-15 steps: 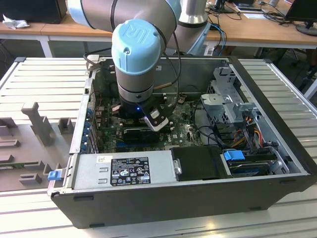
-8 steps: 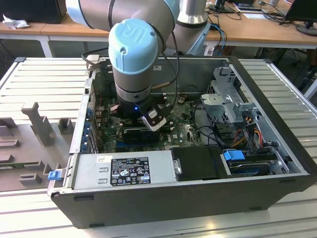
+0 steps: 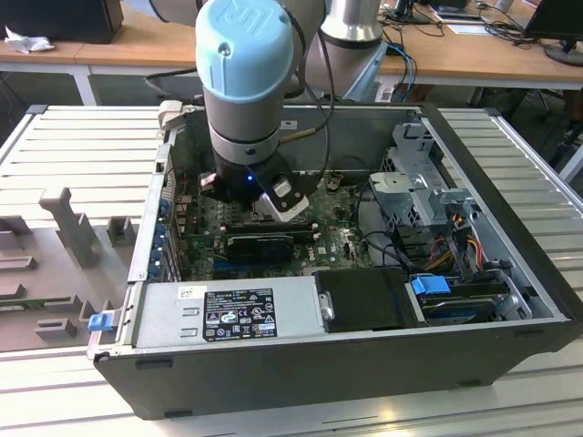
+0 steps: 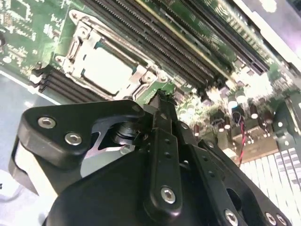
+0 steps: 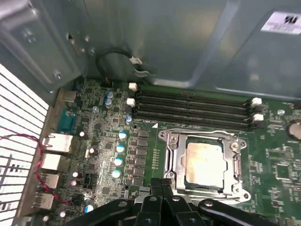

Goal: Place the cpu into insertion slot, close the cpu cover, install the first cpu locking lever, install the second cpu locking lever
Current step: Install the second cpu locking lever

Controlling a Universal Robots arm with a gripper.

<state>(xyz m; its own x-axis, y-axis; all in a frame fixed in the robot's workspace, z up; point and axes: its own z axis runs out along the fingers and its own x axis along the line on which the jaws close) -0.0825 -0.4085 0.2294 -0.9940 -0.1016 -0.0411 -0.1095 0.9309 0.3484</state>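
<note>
The cpu (image 5: 204, 160) lies flat in the insertion slot (image 5: 203, 185), its pale metal top showing through the window of the cpu cover (image 5: 172, 151). The silvery cover lies down over the chip. In the second wrist view the cpu (image 4: 106, 70) and cover (image 4: 81, 36) sit just beyond my fingertips. My gripper (image 5: 162, 182) hovers at the socket's near edge, beside the cover's frame, shut with nothing visible between its fingers. The gripper (image 4: 162, 101) shows edge-on in the second wrist view. In the exterior view the arm (image 3: 244, 82) reaches down into the open computer case.
Long black memory slots (image 5: 193, 106) run along the socket's far side. Rear ports (image 5: 51, 160) and capacitors (image 5: 120, 148) stand close by. The power supply (image 3: 228, 314), a drive cage (image 3: 419, 182) and loose cables (image 3: 455, 232) crowd the case. A grey moulded tray (image 3: 55, 246) lies outside it.
</note>
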